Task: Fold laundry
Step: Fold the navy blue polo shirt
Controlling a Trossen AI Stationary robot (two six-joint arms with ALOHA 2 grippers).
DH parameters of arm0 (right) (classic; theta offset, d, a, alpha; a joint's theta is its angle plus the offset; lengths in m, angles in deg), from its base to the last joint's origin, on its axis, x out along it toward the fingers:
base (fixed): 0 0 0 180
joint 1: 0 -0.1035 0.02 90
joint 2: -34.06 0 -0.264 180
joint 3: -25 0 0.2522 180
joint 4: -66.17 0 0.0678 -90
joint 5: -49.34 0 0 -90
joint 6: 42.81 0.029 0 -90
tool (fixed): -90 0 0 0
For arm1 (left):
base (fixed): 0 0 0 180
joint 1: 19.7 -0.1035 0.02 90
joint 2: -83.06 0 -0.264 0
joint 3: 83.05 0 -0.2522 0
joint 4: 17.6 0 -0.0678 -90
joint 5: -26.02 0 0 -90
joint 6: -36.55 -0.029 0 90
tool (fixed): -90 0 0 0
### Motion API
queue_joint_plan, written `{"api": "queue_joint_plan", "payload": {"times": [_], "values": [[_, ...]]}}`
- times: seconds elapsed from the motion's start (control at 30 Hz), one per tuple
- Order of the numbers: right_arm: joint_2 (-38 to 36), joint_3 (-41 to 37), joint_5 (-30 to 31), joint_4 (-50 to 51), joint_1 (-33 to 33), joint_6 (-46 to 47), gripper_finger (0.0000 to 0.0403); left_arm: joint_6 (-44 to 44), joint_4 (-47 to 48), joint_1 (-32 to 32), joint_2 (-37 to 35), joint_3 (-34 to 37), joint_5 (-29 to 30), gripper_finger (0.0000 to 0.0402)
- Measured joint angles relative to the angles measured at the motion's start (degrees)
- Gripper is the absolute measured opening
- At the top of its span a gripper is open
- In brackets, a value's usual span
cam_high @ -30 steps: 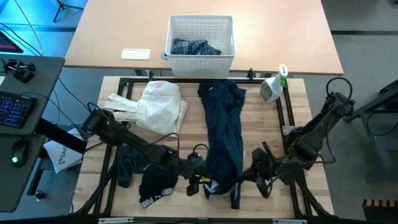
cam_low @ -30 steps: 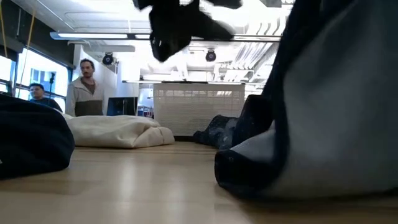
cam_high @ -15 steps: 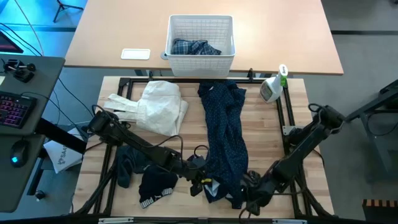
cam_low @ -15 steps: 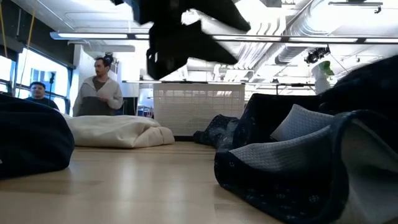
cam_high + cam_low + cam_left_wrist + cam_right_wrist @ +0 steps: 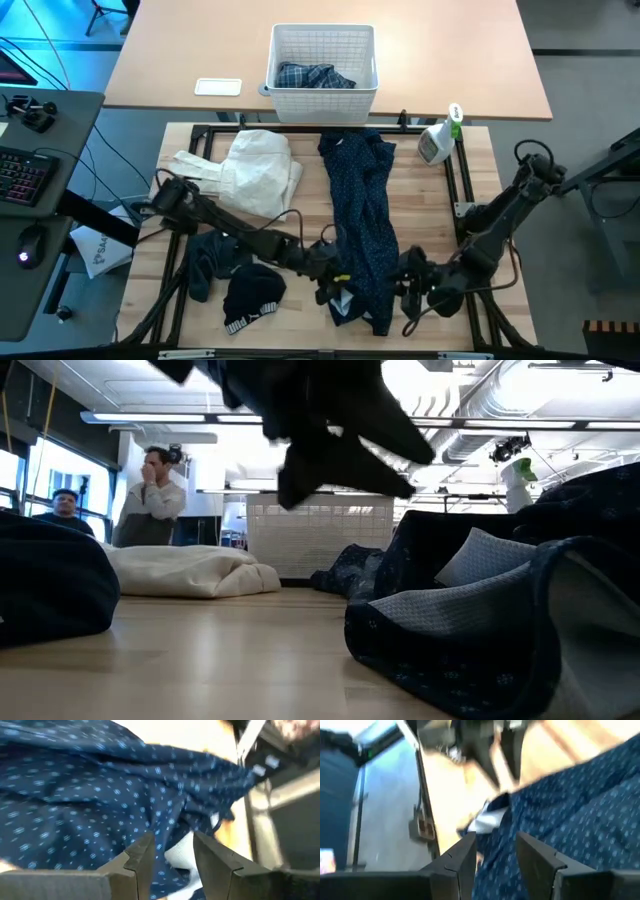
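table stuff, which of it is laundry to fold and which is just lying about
Laundry for the job:
navy dotted shirt
cream garment
dark pieces
plaid shirt, in the basket

Just lying about:
white lattice basket
spray bottle
white card

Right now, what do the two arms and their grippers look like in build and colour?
Both arms are dark, slim and jointed, each trailing looped black cables. The left gripper has a small yellow mark beside its fingers; the right gripper is all black. In the wrist views each shows two flat, angular dark-grey fingers.
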Motion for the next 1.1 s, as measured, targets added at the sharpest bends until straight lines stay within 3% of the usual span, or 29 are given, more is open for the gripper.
{"api": "queue_joint_plan", "payload": {"times": [0.17,0.33,0.43,0.5,0.57,0.8,0.97,1.1], "values": [[-0.02,0.0,1.07,-0.97,0.12,1.5,0.0131,-9.01,-0.59,0.81,5.32,-2.87,0.12,0.0122],[0.07,0.0,1.05,-1.12,0.11,1.65,0.0131,-14.53,8.19,0.86,12.16,-10.77,3.08,0.0117],[0.07,0.0,1.03,-1.15,0.06,1.7,0.0131,-17.14,17.82,0.73,13.96,-16.77,4.12,0.0084],[0.07,0.0,0.86,-1.1,0.06,2.12,0.0131,-18.43,23.48,0.67,13.86,-20.81,4.37,0.0041],[0.07,0.0,0.24,-1.17,0.01,2.14,0.0131,-20.58,29.46,0.64,13.18,-24.61,2.99,0.0011],[0.07,0.0,-0.85,-0.44,-0.09,2.05,0.0131,-26.0,35.71,0.65,9.24,-35.27,-11.57,0.0002],[0.07,0.0,-0.86,1.16,-0.09,2.01,0.0131,-24.54,36.26,0.56,9.7,-35.2,-12.84,0.0001],[0.09,0.0,-0.84,2.19,-0.2,2.52,0.0131,-30.93,36.59,0.38,12.45,-33.34,-14.04,0.0018]]}}
